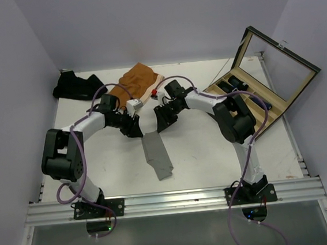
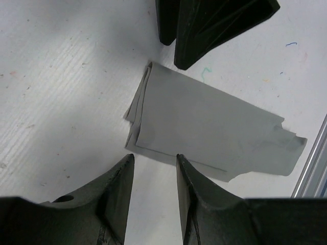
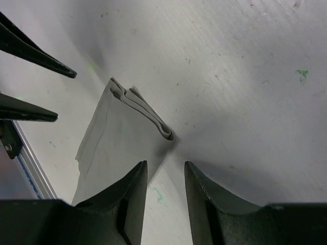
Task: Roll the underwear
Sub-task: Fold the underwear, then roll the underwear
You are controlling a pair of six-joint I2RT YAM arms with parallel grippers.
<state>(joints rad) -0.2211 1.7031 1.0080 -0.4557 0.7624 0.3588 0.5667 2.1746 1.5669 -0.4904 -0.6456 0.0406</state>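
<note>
With left hand (image 1: 134, 128) and right hand (image 1: 162, 124) part-open and empty, the folded grey underwear (image 1: 157, 155) is judged ready to be end-pinched and rolled.

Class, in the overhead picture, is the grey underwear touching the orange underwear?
Apart. The top view shows bare table between the grey underwear and the orange underwear, farther back.

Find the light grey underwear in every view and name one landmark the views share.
Top external: the grey underwear lies mid-table, towards the near edge.
Left wrist: centre of the frame, slightly right.
Right wrist: left of centre.
Shared landmark: the aluminium rail, at the right edge in left wrist, lower left in right wrist.
</note>
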